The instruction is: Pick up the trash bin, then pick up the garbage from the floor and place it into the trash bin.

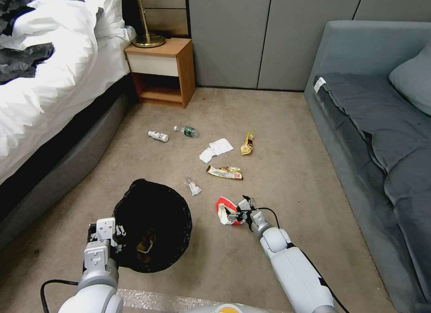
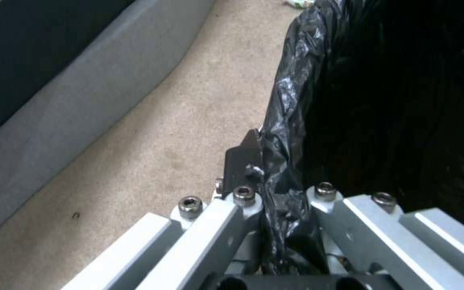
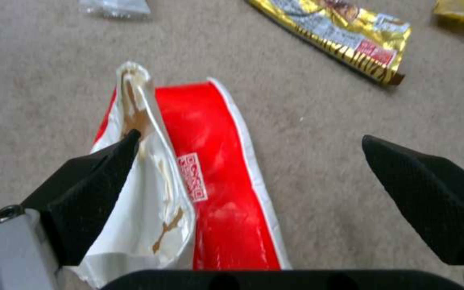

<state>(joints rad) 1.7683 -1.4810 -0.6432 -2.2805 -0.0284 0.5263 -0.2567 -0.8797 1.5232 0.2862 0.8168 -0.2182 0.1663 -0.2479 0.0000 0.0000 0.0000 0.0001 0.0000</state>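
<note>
The trash bin [image 1: 152, 225] is held at its bag-lined rim by the left hand [image 1: 107, 239]; the right hand [image 3: 248, 149] is spread wide around the red-white wrapper [image 3: 221, 177] on the floor.

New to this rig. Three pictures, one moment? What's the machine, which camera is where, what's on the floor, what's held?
Yes, one moment. It is a wheeled robot with two arms.

The head view looks down at the carpet. The left gripper is clamped on the bag-lined rim of the trash bin.

The left wrist view sits on that arm: its fingers pinch the black bag.

The right wrist view shows the right gripper open around a red-white wrapper, not yet closed.

Still on the floor: two bottles, white paper, a yellow wrapper, a gold wrapper and a small clear wrapper.
</note>
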